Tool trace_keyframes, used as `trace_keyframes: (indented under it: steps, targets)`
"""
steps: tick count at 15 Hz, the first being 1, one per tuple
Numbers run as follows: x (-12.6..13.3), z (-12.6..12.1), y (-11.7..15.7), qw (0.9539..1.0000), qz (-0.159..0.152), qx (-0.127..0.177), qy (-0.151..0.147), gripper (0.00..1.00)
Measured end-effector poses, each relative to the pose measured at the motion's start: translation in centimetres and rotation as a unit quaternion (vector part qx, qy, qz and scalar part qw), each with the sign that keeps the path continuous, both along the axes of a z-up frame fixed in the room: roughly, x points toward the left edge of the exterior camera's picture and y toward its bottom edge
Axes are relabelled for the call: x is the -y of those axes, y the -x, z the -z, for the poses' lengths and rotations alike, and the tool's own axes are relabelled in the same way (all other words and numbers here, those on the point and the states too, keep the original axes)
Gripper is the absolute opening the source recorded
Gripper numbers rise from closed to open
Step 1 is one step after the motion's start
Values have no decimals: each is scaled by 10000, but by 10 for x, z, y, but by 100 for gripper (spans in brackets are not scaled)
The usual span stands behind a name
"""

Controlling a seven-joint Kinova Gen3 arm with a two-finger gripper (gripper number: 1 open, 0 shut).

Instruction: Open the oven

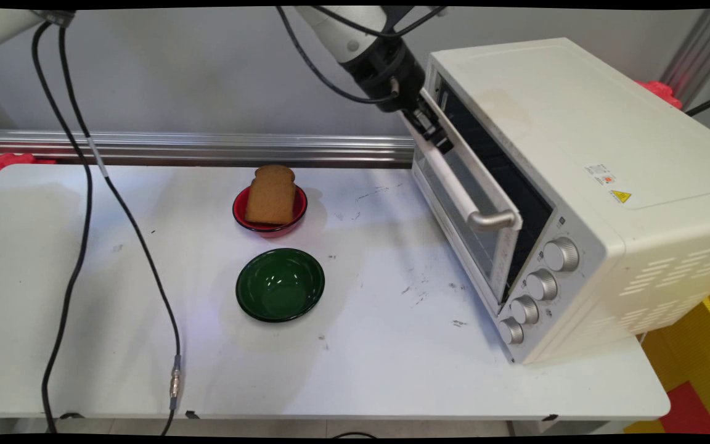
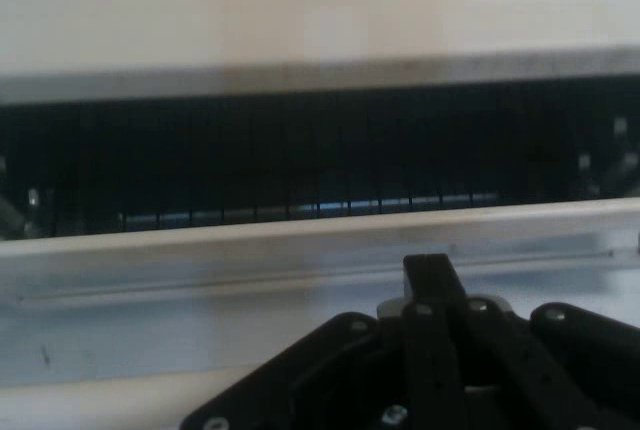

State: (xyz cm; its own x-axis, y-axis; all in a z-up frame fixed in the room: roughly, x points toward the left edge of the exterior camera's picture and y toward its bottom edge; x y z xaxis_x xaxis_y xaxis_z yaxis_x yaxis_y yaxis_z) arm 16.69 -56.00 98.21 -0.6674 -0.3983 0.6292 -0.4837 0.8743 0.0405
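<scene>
Hand point(image 1: 432, 126) against oven door point(image 1: 472, 203) handle

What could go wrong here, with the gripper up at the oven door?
1. The gripper sits at the handle of the oven door, which is only slightly open; the contact looks shallow, so it might slip off and the door could snap shut.
2. The oven stands near the table corner; a hard pull could shift it.
3. A hanging cable could snag.

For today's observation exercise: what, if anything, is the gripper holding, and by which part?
The gripper sits at the handle of the toaster oven's door, which stands ajar. It is shut and does not grip the handle.
</scene>
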Motion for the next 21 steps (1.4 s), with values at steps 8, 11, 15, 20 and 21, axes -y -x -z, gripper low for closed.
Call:
trace_keyframes:
  steps: [8,11,15,20,21]
  targets:
    - [-11,15,-32,9996,20,242,-137,0]
    - [-15,22,-44,9995,52,270,-154,0]
    - [-20,34,-57,9996,88,232,-169,0]
    - [-28,52,-73,9995,162,178,-195,0]
    - [-29,55,-76,9995,180,160,-200,0]
